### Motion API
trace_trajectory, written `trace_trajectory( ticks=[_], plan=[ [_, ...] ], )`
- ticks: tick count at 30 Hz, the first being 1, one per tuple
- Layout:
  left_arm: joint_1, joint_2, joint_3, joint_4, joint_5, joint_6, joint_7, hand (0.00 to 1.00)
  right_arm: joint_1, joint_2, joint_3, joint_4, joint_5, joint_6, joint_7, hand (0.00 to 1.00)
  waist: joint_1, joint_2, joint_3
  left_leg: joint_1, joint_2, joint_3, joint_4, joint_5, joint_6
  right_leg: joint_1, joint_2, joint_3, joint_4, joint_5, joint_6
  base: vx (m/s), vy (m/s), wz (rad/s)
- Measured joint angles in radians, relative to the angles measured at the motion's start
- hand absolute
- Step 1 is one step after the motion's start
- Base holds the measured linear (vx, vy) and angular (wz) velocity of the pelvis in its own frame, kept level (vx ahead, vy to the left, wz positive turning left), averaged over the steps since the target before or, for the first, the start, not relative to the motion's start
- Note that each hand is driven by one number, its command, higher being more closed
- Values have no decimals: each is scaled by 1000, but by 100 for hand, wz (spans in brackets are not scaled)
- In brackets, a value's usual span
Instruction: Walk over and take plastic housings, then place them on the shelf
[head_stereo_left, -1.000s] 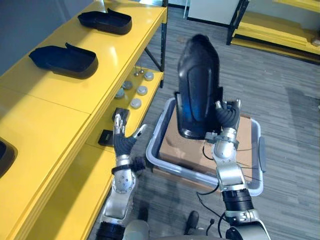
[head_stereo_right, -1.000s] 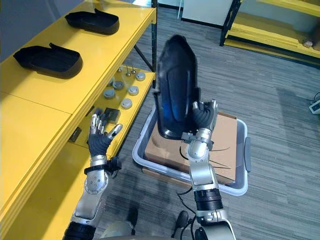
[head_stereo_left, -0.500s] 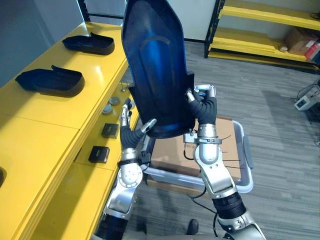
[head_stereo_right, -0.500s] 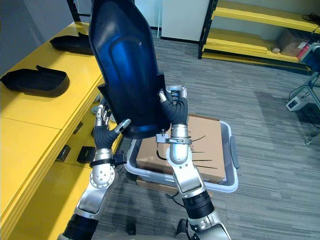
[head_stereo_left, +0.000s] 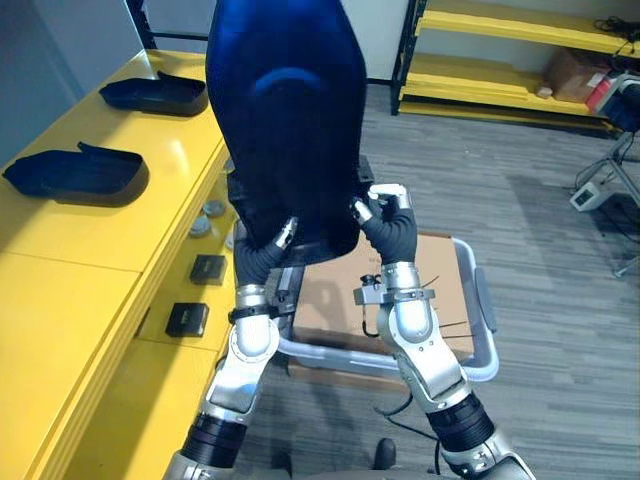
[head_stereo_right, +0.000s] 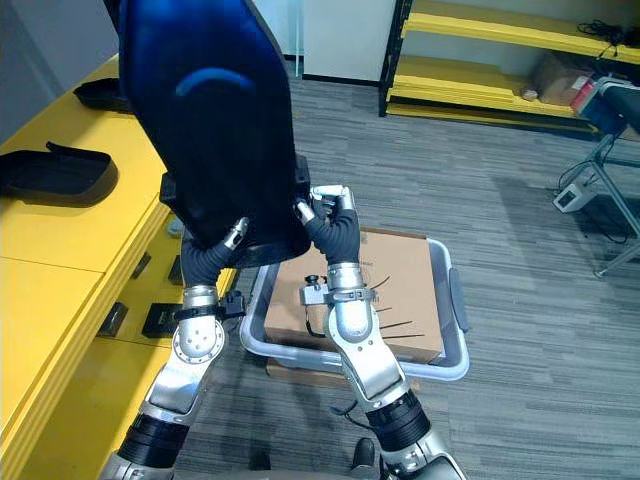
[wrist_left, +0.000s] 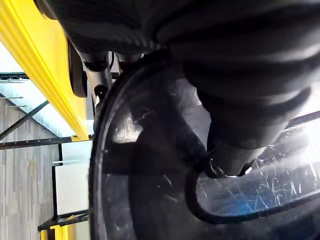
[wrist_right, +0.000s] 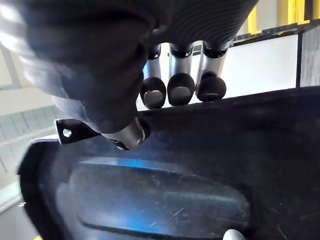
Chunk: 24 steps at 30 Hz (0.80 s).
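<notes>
A grey striped floor runs between the long yellow shelf (head_stereo_left: 110, 225) on the robot's left and more yellow racking (head_stereo_left: 500, 75) at the far side of the room. The right hand (head_stereo_left: 388, 232) is closed on the lower edge of a large dark plastic housing (head_stereo_left: 285, 110). In its wrist view the fingertips (wrist_right: 181, 89) hook over the rim while the thumb (wrist_right: 125, 136) presses the inner face. The left hand (head_stereo_left: 262, 255) clamps the same lower end from the other side, with its thumb (wrist_left: 227, 162) on the housing's glossy surface and its fingers curled behind the rim. Held by both hands, the housing stands upright and high in front of the head camera, well clear of everything below it. Beneath the arms a grey tote (head_stereo_left: 480, 300) holds a cardboard box (head_stereo_left: 340, 300). On the shelf top to the left, two more housings (head_stereo_left: 75, 172) lie flat, well apart from each other. Small black boxes (head_stereo_left: 188, 318) sit on the lower level. The pick looks done and the handover from the right hand to the left is the step in hand. The next move likely calls for turning left, tipping the housing from upright to flat, and lowering it onto bare yellow surface near the robot, apart from those already there. The right hand should release first, in the air, and the left only once the housing rests.
</notes>
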<state>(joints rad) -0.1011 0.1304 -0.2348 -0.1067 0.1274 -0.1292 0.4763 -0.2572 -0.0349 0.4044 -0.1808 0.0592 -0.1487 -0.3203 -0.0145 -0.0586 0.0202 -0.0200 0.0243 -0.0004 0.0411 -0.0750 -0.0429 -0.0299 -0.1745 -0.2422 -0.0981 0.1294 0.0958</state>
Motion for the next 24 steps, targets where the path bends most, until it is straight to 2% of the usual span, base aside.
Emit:
trace_trajectory(
  ticks=[9, 12, 15, 19, 20, 21, 24],
  plan=[
    [45, -10, 11, -3, -11, 4, -27, 100, 26, -59, -9, 10, 23, -2, 40, 0, 1, 3, -12, 13, 0, -2, -7, 2, 3, 10, 0, -3, 0, -1, 0, -13, -4, 0],
    [59, -11, 14, -4, -8, 4, -38, 100, 27, -64, -50, -17, 23, -4, 40, 0, 1, 3, -12, 14, 0, -6, -7, 3, 3, 14, 0, -4, 0, -1, -1, -20, -10, 4],
    [92, -24, 17, -21, 0, 4, -44, 100, 30, -71, -153, -103, 22, -30, 32, 0, 0, 3, -12, 20, -1, -11, -9, 3, 3, 21, 0, -8, 2, -6, 0, -8, -8, 5],
    [146, -31, 76, -73, 2, 4, -55, 100, 69, -92, -380, -189, 32, -95, -1, 0, -1, 4, -14, 31, 0, -12, -19, 3, 3, 25, 0, -9, 8, -15, 3, -1, -2, 1],
    [157, -31, 87, -84, 2, 4, -56, 100, 81, -94, -414, -189, 37, -102, -7, 0, -3, 4, -16, 32, 0, -11, -22, 3, 3, 24, 0, -9, 8, -15, 3, 0, 0, 0],
    [181, -31, 115, -108, 2, 3, -57, 100, 139, -94, -522, -186, 73, -115, -17, 0, -3, 6, -22, 34, 0, -11, -25, 3, 3, 24, -1, -9, 8, -18, 7, 0, 0, 0],
    [214, -30, 162, -143, 2, -1, -57, 100, 207, -106, -623, -108, 100, -121, -43, 0, -19, 8, -24, 34, 0, -11, -26, 2, 3, 24, -1, -9, 8, -20, 9, 0, 0, 0]
  ],
)
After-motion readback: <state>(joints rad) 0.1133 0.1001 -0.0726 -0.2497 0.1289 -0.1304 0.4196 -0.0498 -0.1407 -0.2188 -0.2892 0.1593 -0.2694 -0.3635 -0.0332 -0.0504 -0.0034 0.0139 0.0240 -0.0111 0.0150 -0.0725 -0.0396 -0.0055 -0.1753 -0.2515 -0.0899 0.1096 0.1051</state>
